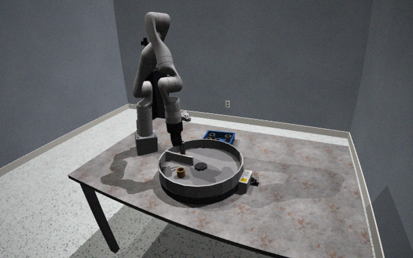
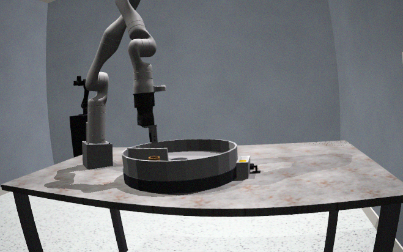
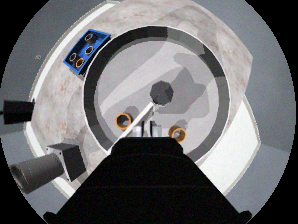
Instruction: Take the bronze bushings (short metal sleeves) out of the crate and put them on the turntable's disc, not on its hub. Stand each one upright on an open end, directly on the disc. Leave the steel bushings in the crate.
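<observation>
My gripper is partly open and empty over the turntable's disc, close to the divider. In the wrist view it lies between two bronze bushings. One bronze bushing stands upright on the disc, on the near side of the divider. Another bronze bushing stands behind the divider; in the top view it is mostly hidden. The blue crate holds a bronze bushing and several steel bushings, among them one at its right.
A low divider wall runs from the turntable's rim toward the dark hub. The high rim surrounds the disc. A grey box sits against the turntable's right side.
</observation>
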You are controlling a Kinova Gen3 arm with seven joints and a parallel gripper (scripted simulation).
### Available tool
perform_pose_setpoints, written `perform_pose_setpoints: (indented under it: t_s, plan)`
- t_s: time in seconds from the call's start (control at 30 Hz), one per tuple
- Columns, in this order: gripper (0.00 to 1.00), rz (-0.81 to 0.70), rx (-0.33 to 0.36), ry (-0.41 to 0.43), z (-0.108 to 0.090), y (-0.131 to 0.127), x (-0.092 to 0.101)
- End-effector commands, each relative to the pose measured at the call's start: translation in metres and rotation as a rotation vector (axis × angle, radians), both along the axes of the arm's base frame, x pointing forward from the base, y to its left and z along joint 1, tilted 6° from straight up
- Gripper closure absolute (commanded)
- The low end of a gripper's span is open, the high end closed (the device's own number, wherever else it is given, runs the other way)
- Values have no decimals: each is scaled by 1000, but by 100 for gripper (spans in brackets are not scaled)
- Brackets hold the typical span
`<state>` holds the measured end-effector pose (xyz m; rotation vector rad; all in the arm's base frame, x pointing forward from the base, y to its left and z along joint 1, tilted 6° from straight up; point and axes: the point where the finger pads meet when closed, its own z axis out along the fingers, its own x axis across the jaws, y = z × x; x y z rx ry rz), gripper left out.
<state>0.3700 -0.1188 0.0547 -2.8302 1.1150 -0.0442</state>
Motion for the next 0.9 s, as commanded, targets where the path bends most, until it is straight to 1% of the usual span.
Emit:
perform_pose_setpoints:
  t_s: [0.0,0.07,0.13,0.63,0.7,0.87]
  plan:
    - [64,15,-2,-4,4,16,0]
    - [64,10,-1,-3,4,26,-1]
    - [64,10,-1,-3,4,26,-1]
    - [64,-28,1,0,9,101,-13]
    - [64,-28,1,0,9,101,-13]
    - [64,-40,2,1,11,126,-17]
